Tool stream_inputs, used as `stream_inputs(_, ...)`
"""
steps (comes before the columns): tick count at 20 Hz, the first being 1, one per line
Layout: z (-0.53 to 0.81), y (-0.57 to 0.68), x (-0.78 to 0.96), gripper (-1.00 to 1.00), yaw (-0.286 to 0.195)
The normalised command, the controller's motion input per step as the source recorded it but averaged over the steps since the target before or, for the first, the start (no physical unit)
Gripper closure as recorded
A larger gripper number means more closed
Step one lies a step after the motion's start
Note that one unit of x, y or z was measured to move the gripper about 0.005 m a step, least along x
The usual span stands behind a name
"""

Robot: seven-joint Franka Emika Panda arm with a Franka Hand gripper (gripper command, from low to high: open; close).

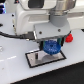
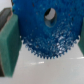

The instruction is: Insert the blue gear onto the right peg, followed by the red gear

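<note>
Nearest our wrist camera, the wide bright-blue plastic toothed gear [image 2: 45, 27] fills most of the frame, its round centre hole showing pale grey. Green pads [image 2: 10, 42] flank it on both sides and press against its toothed rim, so we read our gripper [image 1: 50, 46] as closed on the gear, its fingers only as far apart as the disc is wide. Below the gear we see only pale, blurred surface.

In the exterior view, starting at that view's left, a dark cable [image 1: 12, 35] runs across the white table [image 1: 12, 67] toward the arm. Next comes the grey rectangular plate with a black edge [image 1: 35, 59], lying flat on the table. The white body of the arm [image 1: 35, 17] looms above it and hides much of what lies behind. The blue gear [image 1: 51, 48] hangs in the gripper low over the end of the plate toward the exterior view's right. We can make out only one peg at this size, and cannot tell whether the gear touches the plate. Farther toward the exterior view's right, the small bright-red gear [image 1: 69, 36] sits on the table, well apart from the plate and partly hidden behind the arm.
</note>
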Motion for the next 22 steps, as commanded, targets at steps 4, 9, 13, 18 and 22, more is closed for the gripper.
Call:
stream_inputs(4, 0.02, 0.00, 0.04, 1.00, 0.000)
stream_inputs(9, 0.20, 0.06, 0.20, 1.00, 0.000)
stream_inputs(13, 0.32, 0.14, 0.24, 1.00, 0.000)
stream_inputs(18, 0.07, -0.01, 0.20, 1.00, 0.000)
stream_inputs(22, -0.12, -0.06, 0.15, 1.00, 0.000)
